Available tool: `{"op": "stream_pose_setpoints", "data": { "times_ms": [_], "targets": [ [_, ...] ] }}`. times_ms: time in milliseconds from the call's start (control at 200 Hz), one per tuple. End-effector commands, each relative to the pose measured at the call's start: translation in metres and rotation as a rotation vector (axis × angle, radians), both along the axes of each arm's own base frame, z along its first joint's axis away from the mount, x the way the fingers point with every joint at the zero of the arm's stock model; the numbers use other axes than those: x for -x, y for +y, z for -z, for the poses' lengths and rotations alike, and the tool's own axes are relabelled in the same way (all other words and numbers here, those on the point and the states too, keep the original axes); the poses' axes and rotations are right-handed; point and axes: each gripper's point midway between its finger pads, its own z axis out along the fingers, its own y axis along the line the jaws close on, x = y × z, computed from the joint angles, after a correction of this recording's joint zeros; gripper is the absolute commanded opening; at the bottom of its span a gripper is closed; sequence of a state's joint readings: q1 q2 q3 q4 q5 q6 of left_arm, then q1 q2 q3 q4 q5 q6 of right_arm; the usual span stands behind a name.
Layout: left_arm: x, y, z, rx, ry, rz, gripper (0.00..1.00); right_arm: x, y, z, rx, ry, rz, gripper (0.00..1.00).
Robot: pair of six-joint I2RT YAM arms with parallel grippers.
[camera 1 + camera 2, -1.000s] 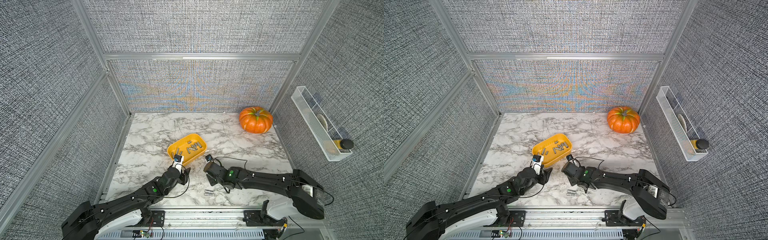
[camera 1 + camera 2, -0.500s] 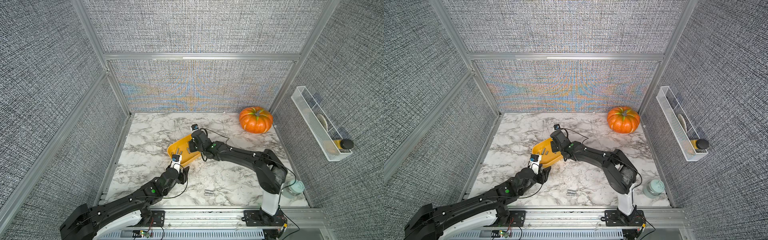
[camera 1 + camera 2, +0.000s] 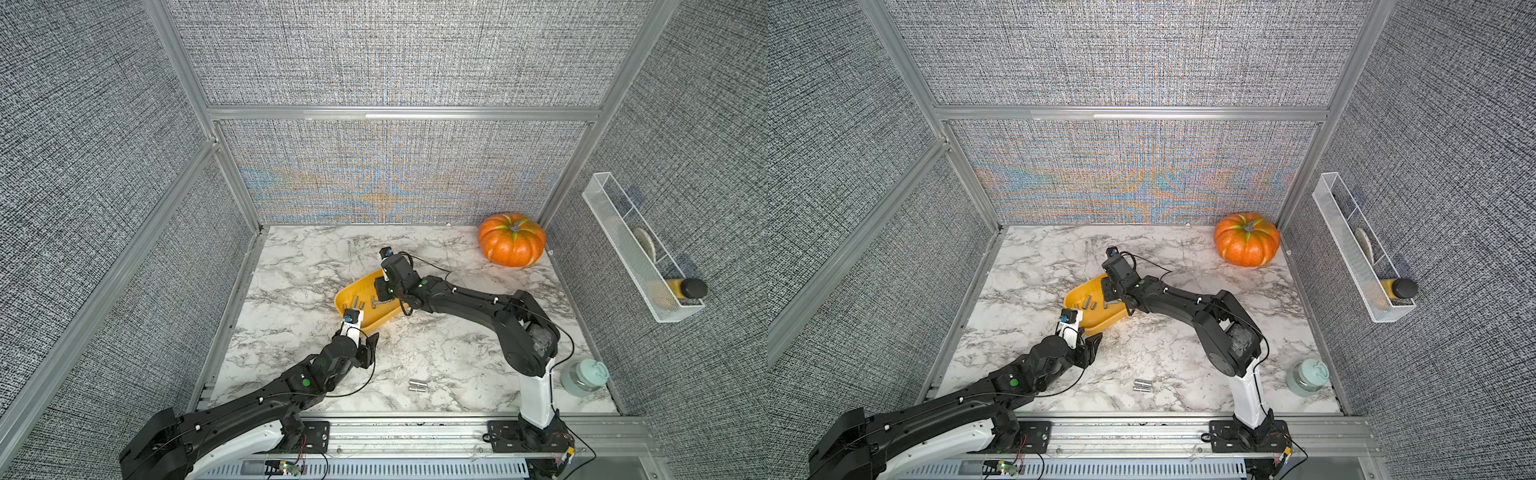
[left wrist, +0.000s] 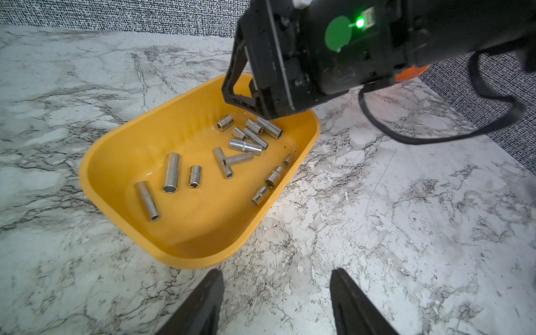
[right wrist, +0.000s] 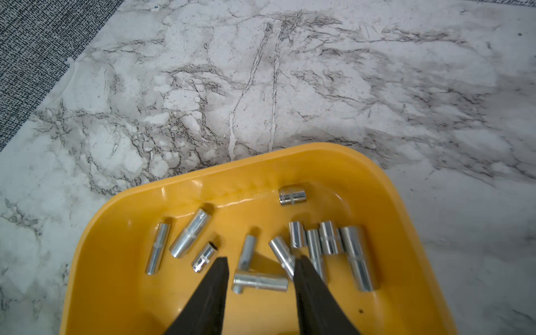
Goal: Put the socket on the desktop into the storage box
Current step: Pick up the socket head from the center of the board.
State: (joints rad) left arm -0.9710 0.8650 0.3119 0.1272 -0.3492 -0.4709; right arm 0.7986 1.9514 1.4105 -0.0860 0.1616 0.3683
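Two sockets lie on the desktop, close to the front rail.
They touch side by side and are round and shiny, so I think a claw may grab both, or push one so it rolls on the smooth top. The left claw is about half open and holds nothing. It sits just in front of the box and could bump it. The right claw hangs above the box, a bit open, with nothing in its grip. It could knock the other sockets if it dips. The desktop is flat and white with grey lines. A jar stands at the right, a pumpkin sits in the far corner, and grey walls stand all round.
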Motion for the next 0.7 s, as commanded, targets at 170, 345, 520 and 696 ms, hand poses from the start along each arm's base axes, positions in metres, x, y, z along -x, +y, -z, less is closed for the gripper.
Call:
{"op": "stream_pose_setpoints", "data": {
  "times_ms": [170,345,520,696],
  "targets": [
    [-0.001,0.002,-0.004,0.007,-0.020,-0.007,0.64,0.093,-0.070,-0.020,0.104,-0.052,0.019,0.44],
    [0.000,-0.002,-0.002,0.007,-0.017,0.012,0.64,0.184,-0.104,0.002,0.076,0.040,-0.073,0.45],
    [0.001,-0.010,0.002,0.001,-0.005,0.049,0.64,0.246,-0.116,0.027,0.066,0.109,-0.146,0.50],
    [0.004,-0.017,0.003,0.011,0.003,0.083,0.64,0.270,-0.113,0.049,0.104,0.129,-0.206,0.52]
  ]
}}
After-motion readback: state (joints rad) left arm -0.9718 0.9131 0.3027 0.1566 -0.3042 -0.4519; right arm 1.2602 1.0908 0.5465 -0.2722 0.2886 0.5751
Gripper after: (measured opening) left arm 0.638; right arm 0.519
